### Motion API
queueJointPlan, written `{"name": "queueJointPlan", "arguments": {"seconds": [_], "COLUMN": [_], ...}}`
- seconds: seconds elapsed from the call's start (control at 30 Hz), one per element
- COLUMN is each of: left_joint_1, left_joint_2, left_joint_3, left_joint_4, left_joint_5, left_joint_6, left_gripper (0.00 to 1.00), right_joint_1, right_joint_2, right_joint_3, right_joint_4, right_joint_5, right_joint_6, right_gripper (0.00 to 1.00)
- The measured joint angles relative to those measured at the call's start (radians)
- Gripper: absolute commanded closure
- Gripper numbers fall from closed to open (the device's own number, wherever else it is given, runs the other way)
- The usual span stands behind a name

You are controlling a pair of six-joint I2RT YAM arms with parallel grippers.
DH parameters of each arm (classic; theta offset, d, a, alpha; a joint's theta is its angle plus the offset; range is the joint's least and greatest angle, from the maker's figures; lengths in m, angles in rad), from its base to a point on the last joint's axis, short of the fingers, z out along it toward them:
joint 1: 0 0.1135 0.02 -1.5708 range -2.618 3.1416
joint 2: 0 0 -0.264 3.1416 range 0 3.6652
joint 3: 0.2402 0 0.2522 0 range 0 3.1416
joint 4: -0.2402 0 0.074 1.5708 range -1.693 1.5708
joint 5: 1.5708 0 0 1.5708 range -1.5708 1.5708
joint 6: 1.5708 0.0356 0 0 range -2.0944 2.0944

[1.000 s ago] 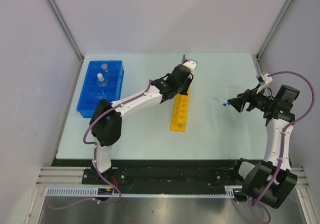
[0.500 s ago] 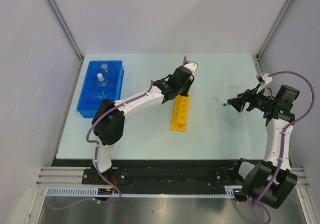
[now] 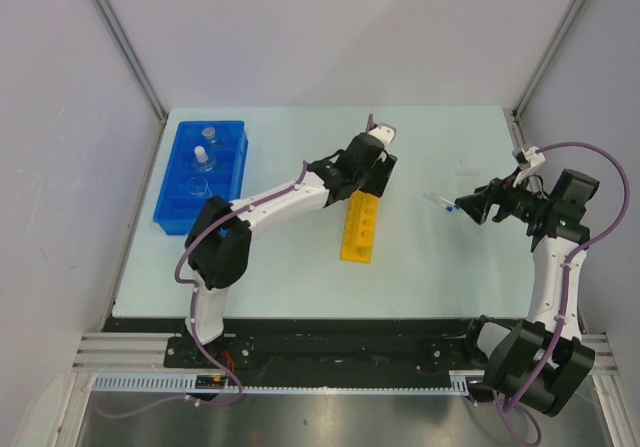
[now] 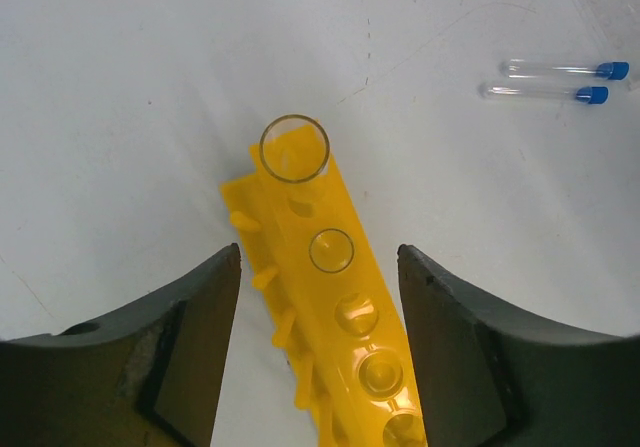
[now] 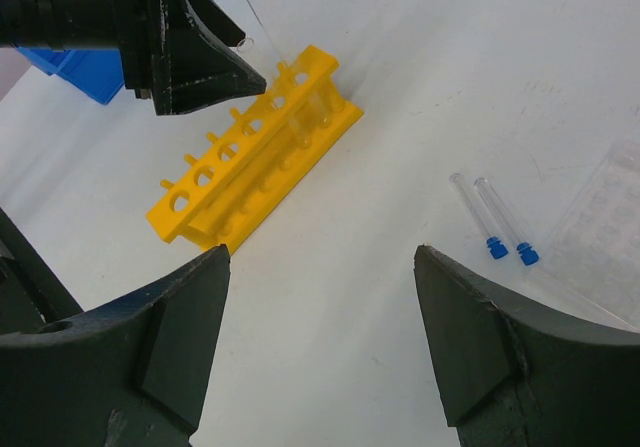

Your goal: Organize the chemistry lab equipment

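Jaws of the left gripper (image 4: 318,255) stand apart, one at either side of the far end of the yellow holed plastic tube rack (image 4: 362,312), and grip nothing. Jaws of the right gripper (image 5: 322,257) stand wide, with nothing between them.

Pale table (image 3: 300,267): carries every item.

Blue compartmented plastic tray (image 3: 176,210): lies at the table's 10 o'clock corner in the top view, well apart from both grippers.

Rack: lies near the table's centre, with its long axis running roughly from 12 to 6 o'clock. The left gripper hangs over its 12 o'clock end. The right gripper is at 3 o'clock of the rack, well apart from it.

Clear flat slide (image 5: 600,217): lies on the table at the 3 o'clock edge of the right wrist view. Its outline is faint.

Small clear glass flasks (image 3: 207,133): sit in the tray's compartments toward 12 o'clock. They are too small for detail.

Thin clear tube (image 4: 294,149): stands in the rack's end hole, rim open, between the left jaws' lines but touched by neither. A second clear rim shows at the next hole.

Blue-capped clear tubes (image 5: 485,215): two lie side by side on the table at 3 o'clock of the rack, just beside the slide and near the right gripper.
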Motion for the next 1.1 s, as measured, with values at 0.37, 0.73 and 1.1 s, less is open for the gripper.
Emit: {"name": "queueJointPlan", "arguments": {"seconds": [0.37, 0.73, 1.1], "left_joint_1": [0.000, 0.078, 0.158], "left_joint_2": [-0.138, -0.436, -0.568], "left_joint_3": [-0.103, -0.401, -0.618], "left_joint_4": [0.027, 0.193, 0.248], "left_joint_5": [0.018, 0.208, 0.403], "left_joint_6": [-0.029, -0.124, -0.238], "left_gripper": [0.00, 0.00, 0.00], "right_joint_1": [0.000, 0.000, -0.002], "right_joint_2": [-0.005, -0.010, -0.012], "right_joint_3": [0.000, 0.000, 0.000], "right_joint_4": [0.000, 0.000, 0.000], "right_joint_5": [0.000, 0.000, 0.001], "right_joint_6": [0.000, 0.000, -0.002], "right_gripper": [0.21, 0.21, 0.21]}}
